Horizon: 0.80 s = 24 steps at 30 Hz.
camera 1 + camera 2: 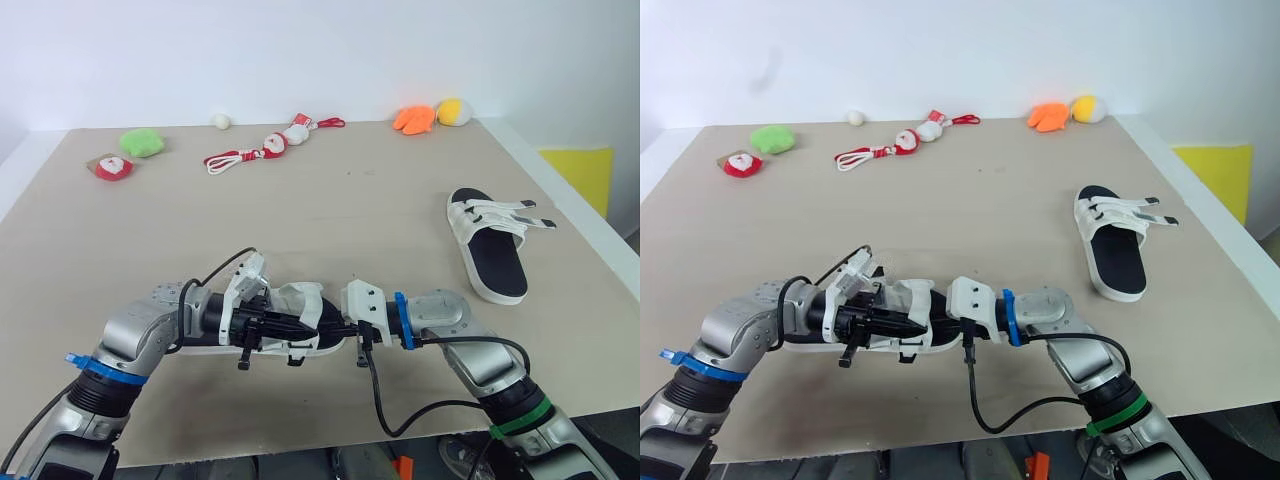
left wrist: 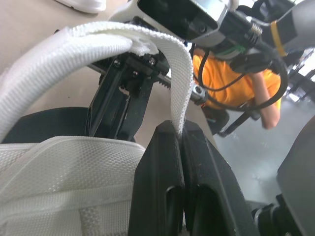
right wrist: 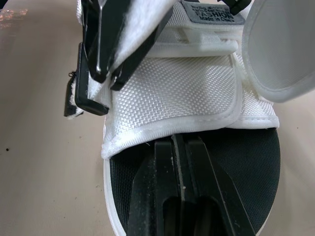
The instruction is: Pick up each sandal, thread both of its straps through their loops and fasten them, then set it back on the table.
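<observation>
Two sandals, two end effectors. Near sandal (image 1: 298,298) sits at the front edge of the surface (image 1: 350,210), between both arms, white upper with black footbed. Left end effector (image 2: 179,129) is clamped on one white strap (image 2: 179,73) of that sandal; the strap arcs up and over from the upper into the fingertips. Right end effector (image 3: 178,142) comes in from the other side, fingers pressed together, tips at the edge of the upper over the footbed. Can't tell if anything is pinched between them. A person (image 2: 231,88) in orange is beyond the surface edge in the left wrist view.

Far sandal (image 1: 492,250) lies flat, mid-right, well apart from the arms. Its 2 ends (image 1: 525,215) stick out loose past its right side.

Far edge has 7 small toys: 1 green (image 1: 142,143), 3 red-and-white (image 1: 113,167), 1 white ball (image 1: 221,121), 1 orange (image 1: 414,119), 1 yellow (image 1: 454,111).
</observation>
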### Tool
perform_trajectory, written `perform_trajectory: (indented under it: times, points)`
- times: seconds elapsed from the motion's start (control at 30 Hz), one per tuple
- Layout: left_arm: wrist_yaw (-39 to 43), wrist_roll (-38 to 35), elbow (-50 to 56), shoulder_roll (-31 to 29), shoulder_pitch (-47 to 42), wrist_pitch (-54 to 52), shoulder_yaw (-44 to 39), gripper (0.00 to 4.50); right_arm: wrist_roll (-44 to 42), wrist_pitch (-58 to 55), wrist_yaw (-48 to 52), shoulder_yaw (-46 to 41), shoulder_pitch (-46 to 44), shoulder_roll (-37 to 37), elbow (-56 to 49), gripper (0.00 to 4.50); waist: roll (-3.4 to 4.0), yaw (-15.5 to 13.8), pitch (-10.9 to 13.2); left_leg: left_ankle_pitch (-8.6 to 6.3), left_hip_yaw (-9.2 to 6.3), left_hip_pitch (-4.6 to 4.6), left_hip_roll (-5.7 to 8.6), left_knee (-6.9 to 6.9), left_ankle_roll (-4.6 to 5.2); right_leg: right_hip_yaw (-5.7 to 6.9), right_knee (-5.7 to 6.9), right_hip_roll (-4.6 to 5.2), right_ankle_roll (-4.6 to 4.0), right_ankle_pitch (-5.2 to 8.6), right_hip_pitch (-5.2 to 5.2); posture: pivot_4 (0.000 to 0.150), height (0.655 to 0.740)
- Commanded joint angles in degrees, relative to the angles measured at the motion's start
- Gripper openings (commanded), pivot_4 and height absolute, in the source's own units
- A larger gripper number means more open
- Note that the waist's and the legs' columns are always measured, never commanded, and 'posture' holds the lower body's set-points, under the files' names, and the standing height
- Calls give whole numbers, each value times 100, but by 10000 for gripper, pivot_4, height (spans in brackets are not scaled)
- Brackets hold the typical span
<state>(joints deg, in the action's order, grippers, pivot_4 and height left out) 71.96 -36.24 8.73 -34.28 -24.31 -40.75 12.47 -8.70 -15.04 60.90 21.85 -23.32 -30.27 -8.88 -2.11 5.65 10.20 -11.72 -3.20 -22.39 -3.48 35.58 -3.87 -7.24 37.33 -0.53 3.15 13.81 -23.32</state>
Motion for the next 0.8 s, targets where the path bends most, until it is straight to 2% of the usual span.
perform_trajectory:
  times: [0.03,0.07,0.17,0.3,0.37,0.5,0.77,0.8]
  points:
    - [-143,246,-28,-111,115,-14,74,304,152,-90,-20,97,35,-20,160,0,1,0,0,0,0,0,0,0,0,0,0,0,0,0,0,1500,7400]
    - [-174,202,-22,-120,99,-79,53,304,152,-86,-18,99,26,-16,171,0,1,0,0,0,0,0,0,-1,0,0,0,0,0,0,0,1500,7400]
    - [-148,107,90,-222,56,-238,12,8339,151,-75,-15,101,7,-4,197,0,1,3,0,0,0,0,0,-1,0,0,0,-1,0,0,-1,1500,7400]
    - [-260,-133,124,-158,-35,-436,-250,27471,153,-67,-16,103,1,9,211,0,1,4,0,0,0,0,0,-1,0,0,0,-1,0,0,-1,1500,7400]
    - [-393,-490,52,-46,-198,-772,-528,33798,156,-59,-18,103,4,12,215,0,1,3,0,0,0,0,0,-1,1,0,0,-1,0,0,-2,1500,7400]
    - [-704,-1081,-97,197,-589,-1368,-957,33798,157,-60,-26,110,8,22,209,0,0,11,2,6,-5,-3,0,1,10,2,0,-3,12,-7,-4,1500,7400]
    - [-759,-1142,18,275,-592,-1590,-856,33798,168,-75,-40,90,48,14,168,0,1,19,2,5,-11,-3,-2,-17,9,3,0,-11,7,-3,-9,1500,7400]
    - [-776,-1079,23,286,-573,-1542,-820,31448,167,-76,-45,89,57,11,162,0,1,19,2,5,-12,-3,-2,-17,9,3,0,-11,5,-2,-8,1500,7400]
